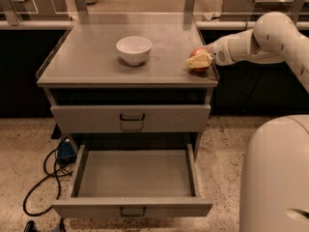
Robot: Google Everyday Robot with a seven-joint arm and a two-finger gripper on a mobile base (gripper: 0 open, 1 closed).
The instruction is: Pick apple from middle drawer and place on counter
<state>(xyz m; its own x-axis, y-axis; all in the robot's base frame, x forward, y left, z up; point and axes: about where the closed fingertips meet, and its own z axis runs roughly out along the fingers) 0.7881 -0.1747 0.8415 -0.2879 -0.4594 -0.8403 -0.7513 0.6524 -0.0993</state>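
at the right front edge of the counter, the gripper is opening around the apple, a pale finger lying across the red fruit. whether the apple rests on the surface or hangs just above it, i cannot tell. the arm comes in from the claw's right. a white bowl stands well to its left. below and left of the claw, the middle drawer is pulled out under a closed drawer.
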